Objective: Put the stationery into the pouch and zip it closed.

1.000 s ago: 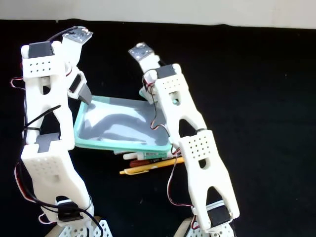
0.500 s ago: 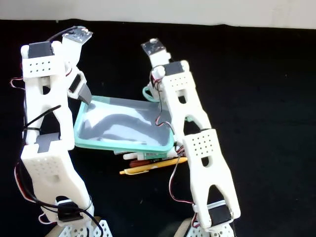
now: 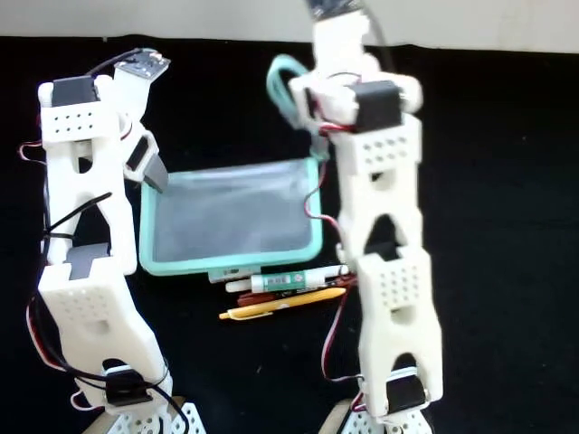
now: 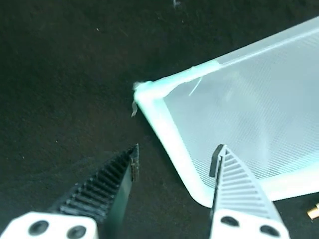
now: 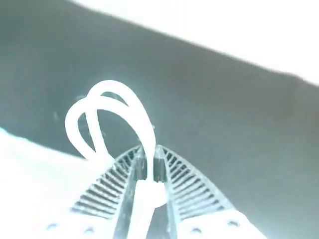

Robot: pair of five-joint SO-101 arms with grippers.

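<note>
A translucent mint-edged pouch (image 3: 235, 217) lies on the black table, its right end raised. My right gripper (image 5: 149, 162) is shut on the pouch's mint loop (image 5: 107, 107), and the loop (image 3: 282, 86) hangs high beside the upright right arm. My left gripper (image 4: 177, 152) is open, low over the pouch's far left corner (image 4: 142, 92), one finger on each side of the pouch's (image 4: 239, 119) edge. The left gripper (image 3: 154, 176) stands at that corner in the high view. A white marker (image 3: 285, 282), a yellow pen (image 3: 280, 305) and other pens lie at the pouch's near edge.
The black table (image 3: 488, 181) stretches bare to the right of the right arm. A pale wall (image 3: 452, 23) runs along the far edge. Both arm bases stand at the near edge.
The right arm has swung upright and pulled the loop up, lifting the pouch's right end and shifting it back off the pens. The left arm has not moved.
</note>
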